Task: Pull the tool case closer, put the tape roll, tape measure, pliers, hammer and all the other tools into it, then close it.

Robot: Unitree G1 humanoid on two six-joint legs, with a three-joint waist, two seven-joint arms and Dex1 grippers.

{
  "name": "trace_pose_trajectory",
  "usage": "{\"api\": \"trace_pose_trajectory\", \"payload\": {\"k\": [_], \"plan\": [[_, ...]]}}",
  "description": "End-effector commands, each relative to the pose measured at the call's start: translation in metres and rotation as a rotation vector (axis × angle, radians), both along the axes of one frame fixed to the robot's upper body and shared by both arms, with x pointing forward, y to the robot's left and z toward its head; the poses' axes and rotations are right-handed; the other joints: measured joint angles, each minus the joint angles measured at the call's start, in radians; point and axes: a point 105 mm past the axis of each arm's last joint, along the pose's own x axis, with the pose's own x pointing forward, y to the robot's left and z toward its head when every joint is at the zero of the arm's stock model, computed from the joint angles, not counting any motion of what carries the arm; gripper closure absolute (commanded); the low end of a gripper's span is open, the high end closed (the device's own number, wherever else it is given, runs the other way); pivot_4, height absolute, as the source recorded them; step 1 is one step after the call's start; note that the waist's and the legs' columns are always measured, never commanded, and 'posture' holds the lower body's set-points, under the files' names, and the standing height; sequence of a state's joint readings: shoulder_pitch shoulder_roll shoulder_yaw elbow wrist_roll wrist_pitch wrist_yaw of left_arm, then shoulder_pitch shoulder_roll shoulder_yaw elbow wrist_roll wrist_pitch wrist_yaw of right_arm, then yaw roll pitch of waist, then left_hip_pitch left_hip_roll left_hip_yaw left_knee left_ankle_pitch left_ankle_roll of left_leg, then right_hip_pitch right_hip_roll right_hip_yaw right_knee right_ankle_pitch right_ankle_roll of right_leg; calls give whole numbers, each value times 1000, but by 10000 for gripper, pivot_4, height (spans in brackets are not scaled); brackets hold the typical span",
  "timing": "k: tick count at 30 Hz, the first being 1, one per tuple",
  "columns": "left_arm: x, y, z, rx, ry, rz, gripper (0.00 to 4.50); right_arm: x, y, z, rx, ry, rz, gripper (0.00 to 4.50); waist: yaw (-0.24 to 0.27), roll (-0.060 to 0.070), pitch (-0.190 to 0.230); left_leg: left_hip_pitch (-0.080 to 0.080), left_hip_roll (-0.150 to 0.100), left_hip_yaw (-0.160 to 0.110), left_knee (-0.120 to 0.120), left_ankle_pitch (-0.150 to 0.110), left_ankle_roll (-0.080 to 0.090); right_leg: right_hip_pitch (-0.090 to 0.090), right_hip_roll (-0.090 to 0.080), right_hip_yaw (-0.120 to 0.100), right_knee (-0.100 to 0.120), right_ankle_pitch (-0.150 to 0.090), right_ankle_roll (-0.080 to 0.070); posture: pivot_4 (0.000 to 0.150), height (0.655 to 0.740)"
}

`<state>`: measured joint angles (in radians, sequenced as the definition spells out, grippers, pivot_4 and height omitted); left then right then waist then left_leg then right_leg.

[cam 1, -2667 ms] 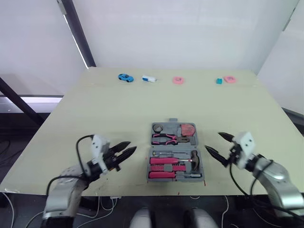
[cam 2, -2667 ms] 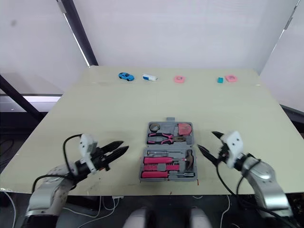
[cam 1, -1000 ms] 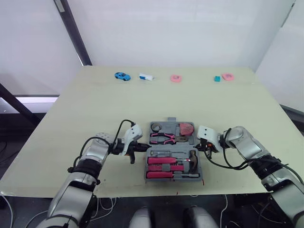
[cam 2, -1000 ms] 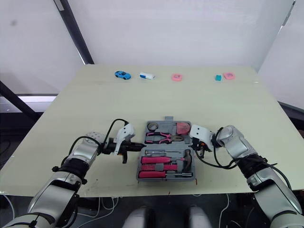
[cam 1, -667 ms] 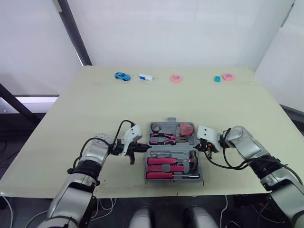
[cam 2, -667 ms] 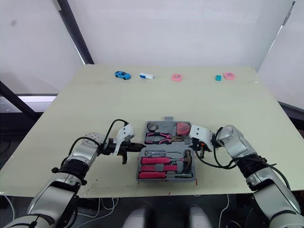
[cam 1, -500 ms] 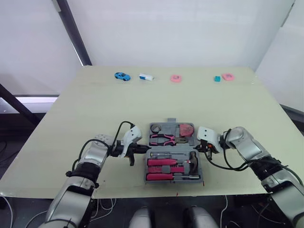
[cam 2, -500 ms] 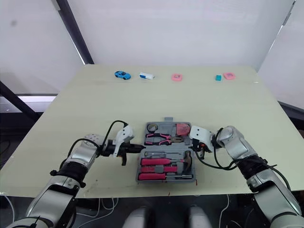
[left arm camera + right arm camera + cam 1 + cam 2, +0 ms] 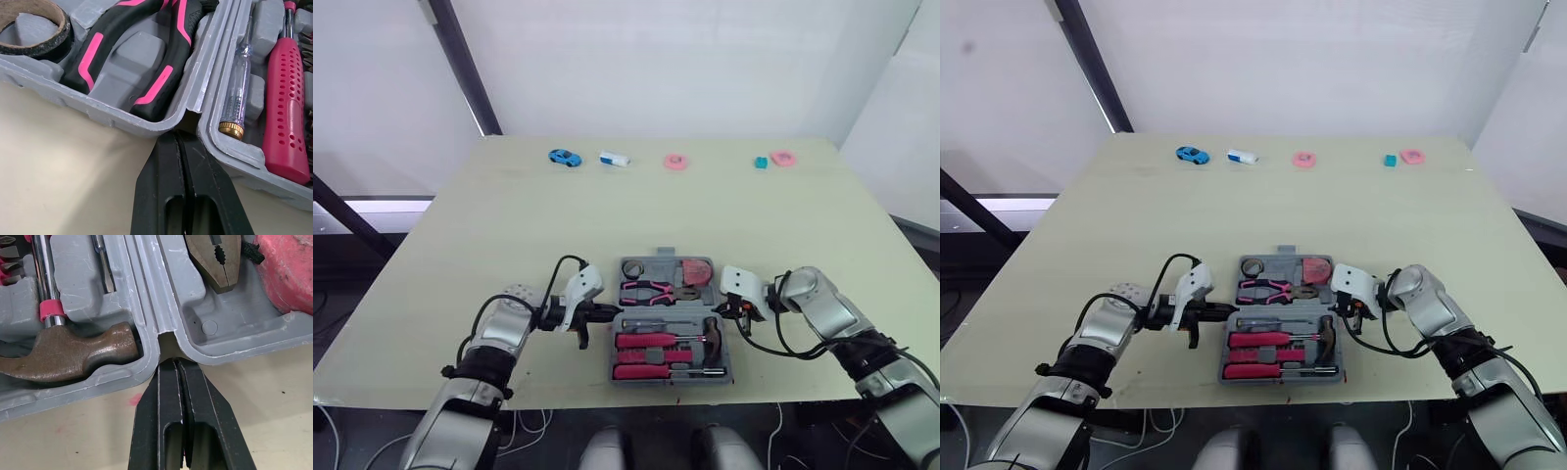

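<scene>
The grey tool case (image 9: 623, 297) lies open near the table's front edge. Its far half holds the tape roll (image 9: 638, 270), the pink-handled pliers (image 9: 651, 290) and the red tape measure (image 9: 698, 268). The near half holds the hammer (image 9: 713, 333), a pink-handled driver and a clear-handled screwdriver. My left gripper (image 9: 610, 312) is shut, its tips pressed into the hinge notch on the case's left side (image 9: 177, 137). My right gripper (image 9: 728, 315) is shut too, its tips in the hinge notch on the right side (image 9: 175, 364), beside the hammer head (image 9: 68, 355).
Along the far edge stand a blue toy car (image 9: 566, 157), a white and blue item (image 9: 616, 159), two pink rolls (image 9: 676, 162) (image 9: 783, 157) and a teal block (image 9: 761, 163). The table's front edge runs just below the case.
Both grippers, open beside the case earlier, came in and shut at its hinge ends. Over the last second the case and both grippers slid slightly toward the front edge.
</scene>
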<state>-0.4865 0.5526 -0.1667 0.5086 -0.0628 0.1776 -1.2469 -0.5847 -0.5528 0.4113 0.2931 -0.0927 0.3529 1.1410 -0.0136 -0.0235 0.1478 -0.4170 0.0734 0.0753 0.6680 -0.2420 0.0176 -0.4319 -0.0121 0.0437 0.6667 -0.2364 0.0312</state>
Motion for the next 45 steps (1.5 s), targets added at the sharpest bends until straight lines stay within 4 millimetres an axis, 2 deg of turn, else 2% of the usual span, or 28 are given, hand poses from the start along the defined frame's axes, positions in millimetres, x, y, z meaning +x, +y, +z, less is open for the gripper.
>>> {"api": "trace_pose_trajectory", "payload": {"k": [1,29,45], "plan": [[-9,-10,-4,-6,21,-45,45000,-8,10,4,33,11,47,44726,0,0,0,0,0,0,0,0,0,0,0,0,0,0,0,1500,7400],[-29,-15,-13,-10,54,-57,45000,-22,4,0,38,42,25,44726,2,0,0,0,0,0,0,0,0,0,0,0,0,0,0,1500,7400],[-31,-13,-19,0,62,-56,45000,-28,1,0,39,55,15,44726,3,0,0,0,0,0,0,0,0,0,0,0,0,0,0,1500,7400]]}}
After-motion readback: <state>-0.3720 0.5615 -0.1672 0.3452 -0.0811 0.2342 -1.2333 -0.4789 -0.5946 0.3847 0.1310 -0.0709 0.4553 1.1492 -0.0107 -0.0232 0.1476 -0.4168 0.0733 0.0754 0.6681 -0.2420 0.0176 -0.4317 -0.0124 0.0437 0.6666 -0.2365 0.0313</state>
